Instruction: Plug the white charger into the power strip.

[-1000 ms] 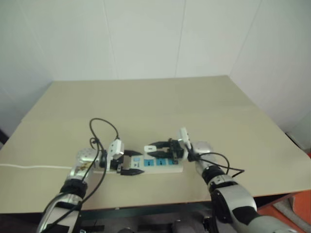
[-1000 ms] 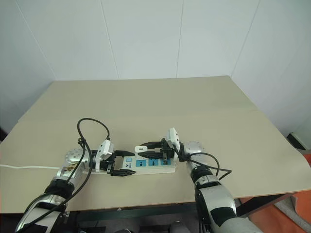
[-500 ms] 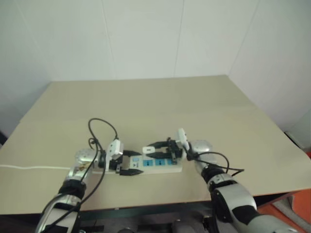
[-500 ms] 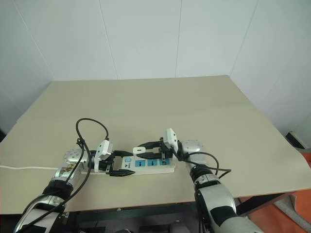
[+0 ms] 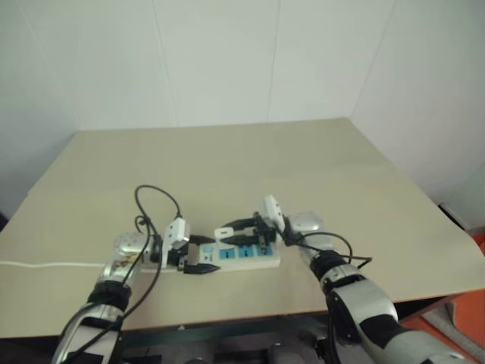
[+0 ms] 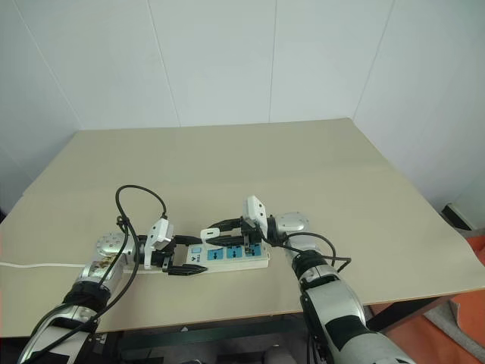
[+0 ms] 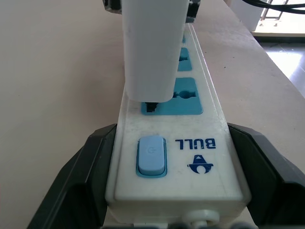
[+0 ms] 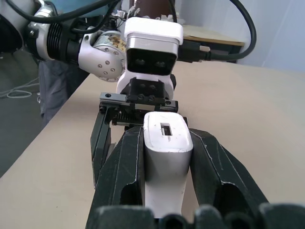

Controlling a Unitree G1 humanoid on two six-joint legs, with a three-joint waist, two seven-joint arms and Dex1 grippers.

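Note:
The power strip lies on the tan table, white with blue sockets and a pale blue switch. My left gripper is shut on the power strip's switch end, one black finger along each long side. The white charger stands over the socket nearest the switch, its lower end at the socket's edge; how deep the prongs sit is hidden. My right gripper is shut on the white charger, reaching over the strip toward the left gripper.
The strip's thin white cord runs off the table's left side. The table's front edge is close below the strip. The tabletop stretches back to the white wall.
My right gripper has carried the charger a little along the strip toward the left gripper and the switch end. The left gripper and strip stay put; the camera view has shifted slightly.

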